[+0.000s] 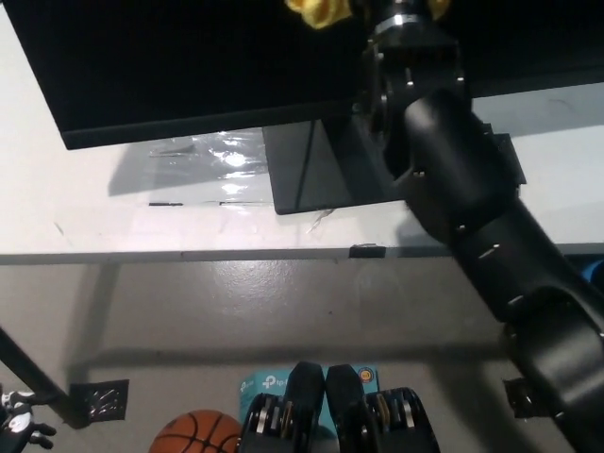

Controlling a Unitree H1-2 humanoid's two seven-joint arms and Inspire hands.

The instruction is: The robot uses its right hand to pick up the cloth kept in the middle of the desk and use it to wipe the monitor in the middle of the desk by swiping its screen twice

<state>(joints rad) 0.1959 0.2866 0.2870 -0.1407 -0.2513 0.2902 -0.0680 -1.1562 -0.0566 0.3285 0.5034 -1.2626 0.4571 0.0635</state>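
white desk (113,226) under dark monitor (189,66) — basketball (193,434) on grey floor (283,302)

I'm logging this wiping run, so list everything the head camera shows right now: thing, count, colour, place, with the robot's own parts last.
monitor: one, black, standing on the desk across the top of the picture.
monitor stand: one, dark grey, on the desk under the screen.
cloth: one, yellow, at the top edge against the screen, by the end of the right arm.
desk: one, white, across the middle.
basketball: one, orange, on the floor at bottom left.
box: one, teal with white lettering, on the floor at bottom middle.
floor: grey, below the desk edge.
right arm: one, black, reaching from bottom right up to the screen; its hand is cut off by the top edge.
left hand: one, black and white, only partly in view at the bottom left corner.
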